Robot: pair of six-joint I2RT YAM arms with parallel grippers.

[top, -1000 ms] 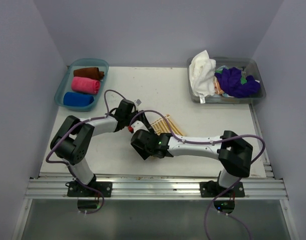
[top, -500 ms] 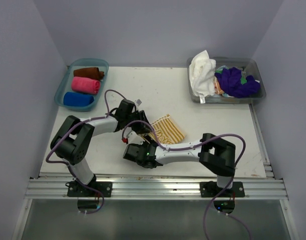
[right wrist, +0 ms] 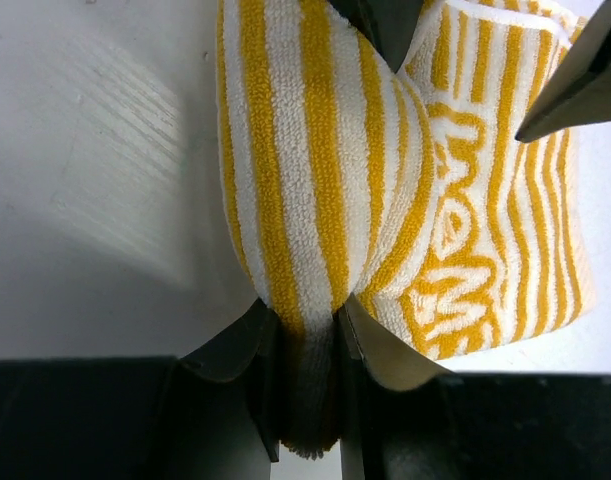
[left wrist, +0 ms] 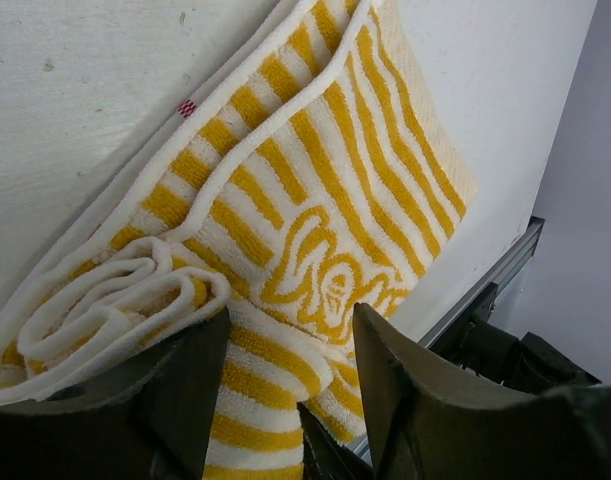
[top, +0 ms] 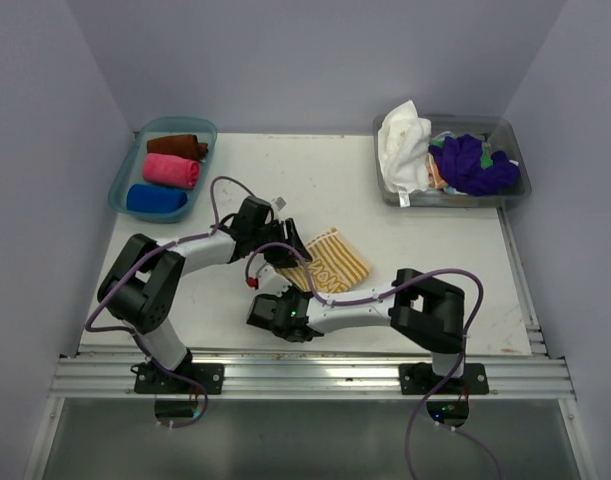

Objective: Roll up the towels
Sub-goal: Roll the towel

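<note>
1. Firmly shut, the right gripper (right wrist: 305,315) pinches a fold at one edge of the yellow-striped towel (right wrist: 285,150).
2. The left gripper (left wrist: 290,325) stands with its jaws spread. It straddles the same towel, whose rolled end lies against one finger.
3. That towel lies partly rolled on the table (top: 405,250), between the two arms.
4. At far left, a blue tray (top: 118,180) holds the rolled brown towel (top: 175,146), pink towel (top: 171,170) and blue towel (top: 155,198).
5. At far right, a clear bin (top: 465,200) holds the loose white towel (top: 403,145) and purple towel (top: 470,165).
</note>
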